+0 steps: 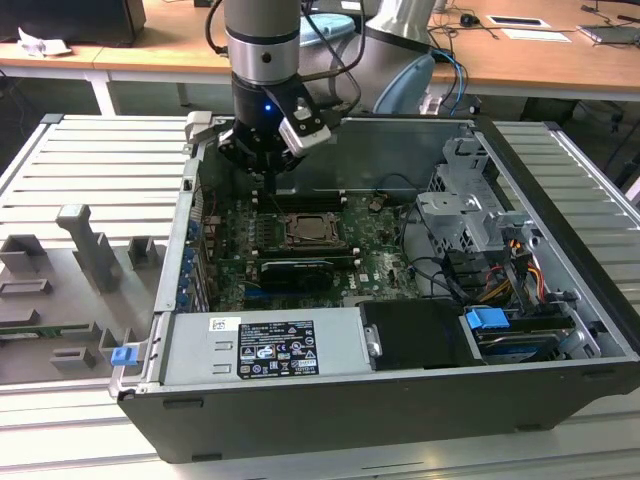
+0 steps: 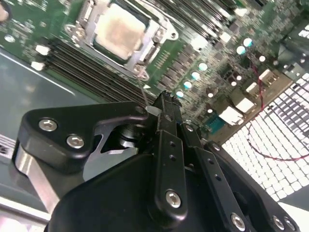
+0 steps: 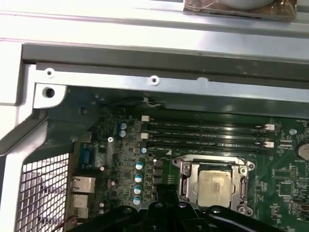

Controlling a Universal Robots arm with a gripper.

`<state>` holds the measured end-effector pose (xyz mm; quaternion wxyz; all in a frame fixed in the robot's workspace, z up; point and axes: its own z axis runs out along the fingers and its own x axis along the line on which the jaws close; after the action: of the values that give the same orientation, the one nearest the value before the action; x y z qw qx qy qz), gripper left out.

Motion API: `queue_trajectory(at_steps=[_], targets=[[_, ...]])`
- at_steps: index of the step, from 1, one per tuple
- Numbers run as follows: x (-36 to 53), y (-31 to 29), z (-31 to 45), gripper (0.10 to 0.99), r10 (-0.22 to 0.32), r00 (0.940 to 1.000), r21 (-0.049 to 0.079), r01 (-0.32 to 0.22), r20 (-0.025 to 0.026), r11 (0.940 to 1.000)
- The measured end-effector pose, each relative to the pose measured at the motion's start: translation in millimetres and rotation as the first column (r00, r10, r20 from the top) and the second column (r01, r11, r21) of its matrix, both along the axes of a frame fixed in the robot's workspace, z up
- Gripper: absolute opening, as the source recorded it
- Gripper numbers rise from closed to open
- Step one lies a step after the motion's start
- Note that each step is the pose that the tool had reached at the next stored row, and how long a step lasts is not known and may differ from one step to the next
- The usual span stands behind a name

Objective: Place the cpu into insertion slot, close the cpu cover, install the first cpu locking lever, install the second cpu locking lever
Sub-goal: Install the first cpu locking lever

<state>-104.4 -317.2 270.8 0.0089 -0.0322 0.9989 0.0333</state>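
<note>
claw (image 1: 272, 172) over green motherboard (image 1: 375, 250), fingers seemingly together, desks (image 1: 520, 60) behind

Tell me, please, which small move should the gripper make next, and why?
Probably a short, slow push on the thin wire lever toward the board. The cpu already lies framed by the cpu cover, which looks closed flat, and in the second wrist view the gripper is right at the lever's free end, which seems raised.
</note>
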Motion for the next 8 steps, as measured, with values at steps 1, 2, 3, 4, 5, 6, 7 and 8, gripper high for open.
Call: queue_trajectory(at_steps=[1,2,3,4,5,6,7,8], targets=[[-4.0,0.2,-2.8,0.106,0.0,1.0,0.0,0.0,0.0004,1.0],[-7.9,0.4,-5.2,0.106,0.0,1.0,0.001,0.0,0.0005,1.0],[-9.2,0.6,-6.8,0.106,0.0,1.0,0.002,0.0,0.0004,1.0],[-9.6,0.8,-7.5,0.106,0.001,1.0,0.003,-0.001,0.0004,1.0],[-10.0,1.1,-8.1,0.106,0.001,1.0,0.005,-0.001,0.0005,1.0],[-10.6,1.6,-8.7,0.106,0.001,1.0,0.011,-0.001,0.0002,0.9999],[-10.6,2.9,-9.3,0.106,0.001,1.0,0.017,-0.001,0.0005,0.9999],[-10.8,3.5,-9.7,0.106,0.001,1.0,0.02,-0.001,0.0005,0.9998]])
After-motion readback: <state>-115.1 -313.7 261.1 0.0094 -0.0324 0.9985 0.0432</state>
